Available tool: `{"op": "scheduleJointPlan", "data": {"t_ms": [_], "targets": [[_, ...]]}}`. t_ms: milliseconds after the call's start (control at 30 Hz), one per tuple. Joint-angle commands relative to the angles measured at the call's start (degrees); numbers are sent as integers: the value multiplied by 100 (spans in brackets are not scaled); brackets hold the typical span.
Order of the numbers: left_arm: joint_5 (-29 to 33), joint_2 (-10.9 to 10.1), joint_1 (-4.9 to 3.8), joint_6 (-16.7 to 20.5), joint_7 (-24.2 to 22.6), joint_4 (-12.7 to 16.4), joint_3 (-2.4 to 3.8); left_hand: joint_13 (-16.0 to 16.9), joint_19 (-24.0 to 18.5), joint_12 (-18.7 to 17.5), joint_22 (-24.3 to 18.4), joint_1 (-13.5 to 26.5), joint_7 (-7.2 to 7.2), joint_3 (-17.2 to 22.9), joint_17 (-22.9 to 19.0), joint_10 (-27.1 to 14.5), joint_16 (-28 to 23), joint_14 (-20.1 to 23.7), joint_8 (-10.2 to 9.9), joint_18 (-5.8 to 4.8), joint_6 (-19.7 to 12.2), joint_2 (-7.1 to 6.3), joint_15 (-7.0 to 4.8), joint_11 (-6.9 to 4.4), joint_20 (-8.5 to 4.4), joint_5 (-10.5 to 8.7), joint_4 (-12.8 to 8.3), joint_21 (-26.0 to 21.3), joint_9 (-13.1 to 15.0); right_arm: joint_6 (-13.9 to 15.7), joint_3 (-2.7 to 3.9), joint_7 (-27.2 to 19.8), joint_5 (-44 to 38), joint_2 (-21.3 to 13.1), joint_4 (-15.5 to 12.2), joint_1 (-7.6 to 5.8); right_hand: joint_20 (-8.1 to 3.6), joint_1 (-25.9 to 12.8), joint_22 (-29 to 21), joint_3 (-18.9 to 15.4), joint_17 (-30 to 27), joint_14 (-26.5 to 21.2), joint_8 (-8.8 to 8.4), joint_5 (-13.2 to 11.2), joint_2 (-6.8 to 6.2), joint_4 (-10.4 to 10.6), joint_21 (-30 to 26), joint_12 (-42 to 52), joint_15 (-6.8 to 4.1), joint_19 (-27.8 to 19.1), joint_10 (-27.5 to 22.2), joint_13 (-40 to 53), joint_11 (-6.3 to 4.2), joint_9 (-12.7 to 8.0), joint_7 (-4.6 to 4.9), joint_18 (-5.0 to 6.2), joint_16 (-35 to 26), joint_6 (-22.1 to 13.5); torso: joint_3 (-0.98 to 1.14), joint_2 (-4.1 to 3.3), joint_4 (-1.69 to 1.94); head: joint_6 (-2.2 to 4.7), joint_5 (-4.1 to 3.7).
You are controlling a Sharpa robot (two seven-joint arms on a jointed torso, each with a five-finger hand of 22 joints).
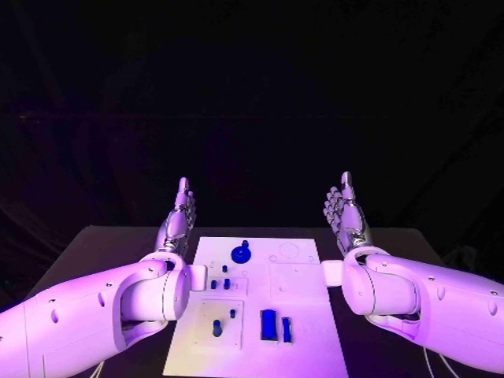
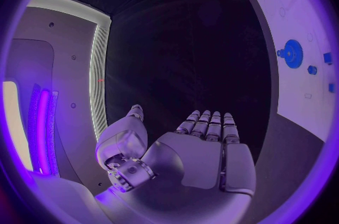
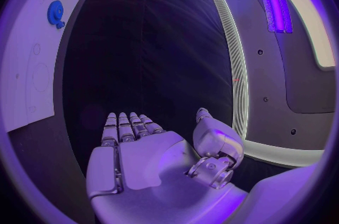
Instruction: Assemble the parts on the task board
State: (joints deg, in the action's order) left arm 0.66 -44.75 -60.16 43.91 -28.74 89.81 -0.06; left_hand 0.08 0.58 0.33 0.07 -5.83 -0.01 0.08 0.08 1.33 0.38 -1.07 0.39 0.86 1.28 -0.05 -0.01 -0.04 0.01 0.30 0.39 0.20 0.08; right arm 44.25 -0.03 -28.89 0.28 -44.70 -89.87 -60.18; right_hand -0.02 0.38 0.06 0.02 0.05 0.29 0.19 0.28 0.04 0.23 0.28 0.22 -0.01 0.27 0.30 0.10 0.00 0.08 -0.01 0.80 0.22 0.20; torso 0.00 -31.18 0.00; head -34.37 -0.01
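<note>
Hovering at the left of the table [image 1: 105, 236], with the left hand [image 1: 177, 220] stretched flat and straight, fingers extended side by side and gripping nothing, palm turned inward. Lying between the two hands, the white task board [image 1: 309, 331], carrying a blue gear [image 1: 242, 253] near its far end, small blue pegs [image 1: 219, 283] toward its left edge, one more blue peg [image 1: 217, 328] nearer the front, and two blue blocks [image 1: 276, 325] standing side by side beside it. Hovering at the right, the right hand [image 1: 345, 211], likewise flat and extended, holding nothing, well apart from the parts.
</note>
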Motion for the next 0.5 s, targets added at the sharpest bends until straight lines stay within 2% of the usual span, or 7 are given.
{"op": "scheduleJointPlan", "data": {"t_ms": [33, 500], "targets": [[-66, 6, 0, 20, -106, 15, 6, -8, -58, -33, -7, 583, 1, -8, -8, -133, -38, 107, -39, -86, -128, 5, 1, 4, -1, -30, -39, -20, -8, -14, 3, -90, -28, 1, -8, 2, 2, -38, -6, -2, -5, -29, -19, -28, -4, -23, -28, -22, 1, -27, -30, -10, 0, -8, 1, -80, -22, -20, 0, 0, 0, -1, 1], [-66, 6, 0, 20, -106, 15, 6, -8, -58, -33, -7, 583, 1, -8, -8, -133, -38, 107, -39, -86, -128, 5, 1, 4, -1, -30, -39, -20, -8, -14, 3, -90, -28, 1, -8, 2, 2, -38, -6, -2, -5, -29, -19, -28, -4, -23, -28, -22, 1, -27, -30, -10, 0, -8, 1, -80, -22, -20, 0, 0, 0, -1, 1]]}}
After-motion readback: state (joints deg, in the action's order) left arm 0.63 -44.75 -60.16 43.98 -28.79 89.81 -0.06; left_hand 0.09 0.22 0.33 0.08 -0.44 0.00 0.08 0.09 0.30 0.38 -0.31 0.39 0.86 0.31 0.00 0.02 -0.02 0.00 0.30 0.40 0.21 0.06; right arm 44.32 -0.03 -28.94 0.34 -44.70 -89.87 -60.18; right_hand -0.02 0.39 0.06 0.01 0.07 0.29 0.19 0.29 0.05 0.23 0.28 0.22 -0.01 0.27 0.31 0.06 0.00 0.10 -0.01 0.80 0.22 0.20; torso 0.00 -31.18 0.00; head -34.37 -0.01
